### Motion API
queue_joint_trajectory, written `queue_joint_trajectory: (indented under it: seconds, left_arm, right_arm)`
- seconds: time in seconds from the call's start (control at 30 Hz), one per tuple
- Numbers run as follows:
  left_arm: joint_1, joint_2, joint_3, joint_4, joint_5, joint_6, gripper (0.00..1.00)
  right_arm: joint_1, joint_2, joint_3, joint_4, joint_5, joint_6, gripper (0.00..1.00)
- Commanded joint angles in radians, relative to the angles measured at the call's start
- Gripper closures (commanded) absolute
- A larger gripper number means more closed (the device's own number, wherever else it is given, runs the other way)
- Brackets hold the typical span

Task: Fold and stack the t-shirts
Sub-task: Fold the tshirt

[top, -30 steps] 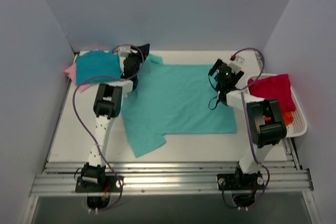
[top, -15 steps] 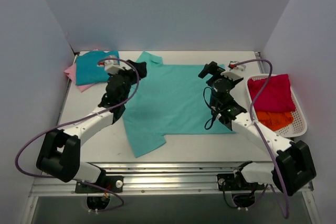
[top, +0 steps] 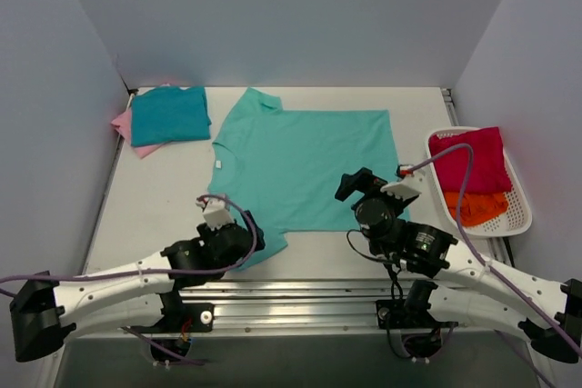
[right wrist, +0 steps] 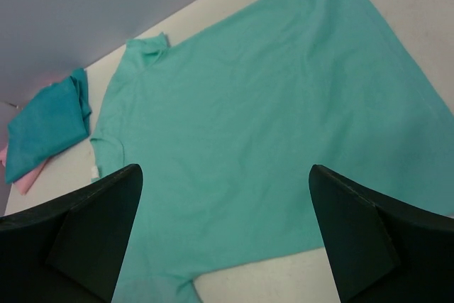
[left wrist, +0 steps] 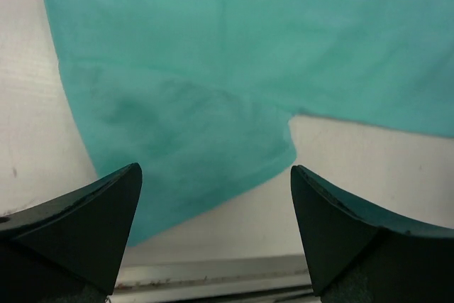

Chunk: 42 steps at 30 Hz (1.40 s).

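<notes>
- The mint t-shirt (top: 305,165) lies spread flat on the desk (top: 155,197), neck to the left, so both arms can reach its edges.
- The left pincer (left wrist: 216,196) gapes wide and empty over the near sleeve (probably the first flap to fold).
- The right pincer (right wrist: 225,204) is equally wide and empty, above the near hem.
- The folded teal t-shirt (top: 168,115) tops the pink t-shirt (top: 121,124) far left, starting the stack.
- The crimson t-shirt (top: 473,161) and orange t-shirt (top: 477,204) wait in the white basket (top: 520,215).

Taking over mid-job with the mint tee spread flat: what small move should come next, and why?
Probably lower the open left claw onto the near sleeve of the mint tee and pinch it: that sleeve lies flat beneath the claw, jutting past the body, unfolded.
</notes>
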State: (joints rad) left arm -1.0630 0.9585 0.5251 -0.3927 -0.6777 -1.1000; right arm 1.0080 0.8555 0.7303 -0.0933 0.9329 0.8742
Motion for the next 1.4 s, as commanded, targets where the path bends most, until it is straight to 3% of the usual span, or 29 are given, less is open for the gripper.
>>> queue_joint_trajectory:
  seconds: [0.0, 0.03, 0.13, 0.37, 0.47, 0.73, 1.0, 1.07, 1.1, 1.13, 1.17, 1.27, 1.37]
  left_arm:
    - [-0.13, -0.12, -0.063, -0.312, -0.137, -0.32, 0.07]
    - [-0.174, -0.136, -0.098, -0.337, -0.131, -0.395, 0.07]
    - [-0.215, -0.149, -0.113, -0.377, -0.122, -0.434, 0.11]
    - [-0.284, 0.069, -0.042, -0.494, -0.16, -0.668, 0.11]
    - [-0.282, 0.138, -0.043, -0.411, -0.163, -0.663, 0.1]
    - [-0.284, 0.134, -0.083, -0.255, -0.166, -0.623, 0.12]
    - [-0.282, 0.215, -0.103, -0.106, -0.143, -0.572, 0.28]
    - [-0.282, 0.239, -0.105, -0.084, -0.138, -0.571, 0.37]
    - [-0.282, 0.244, -0.109, -0.072, -0.137, -0.567, 0.48]
    - [-0.282, 0.249, -0.114, -0.058, -0.137, -0.564, 0.68]
    - [-0.282, 0.255, -0.125, -0.046, -0.135, -0.57, 0.95]
    - [-0.281, 0.255, -0.128, -0.069, -0.154, -0.583, 0.98]
    - [-0.281, 0.227, -0.097, -0.193, -0.203, -0.604, 0.98]
  right_arm:
    - [0.07, -0.047, -0.058, -0.273, 0.127, 0.265, 0.0]
    - [0.095, -0.049, -0.078, -0.282, 0.126, 0.301, 0.0]
    - [0.109, -0.03, -0.092, -0.292, 0.129, 0.322, 0.0]
    - [0.119, 0.042, -0.043, -0.299, 0.144, 0.307, 0.0]
    - [0.121, 0.039, -0.039, -0.292, 0.152, 0.29, 0.0]
    - [0.122, 0.027, -0.035, -0.306, 0.178, 0.269, 0.0]
    - [0.122, 0.048, -0.023, -0.318, 0.198, 0.279, 0.0]
    - [0.122, 0.051, -0.016, -0.329, 0.199, 0.282, 0.0]
    - [0.122, 0.053, -0.014, -0.332, 0.201, 0.282, 0.0]
    - [0.122, 0.053, -0.012, -0.335, 0.201, 0.284, 0.0]
    - [0.122, 0.051, -0.011, -0.341, 0.202, 0.286, 0.0]
    - [0.122, 0.053, -0.019, -0.347, 0.196, 0.295, 0.0]
    - [0.122, 0.053, -0.049, -0.304, 0.155, 0.307, 0.0]
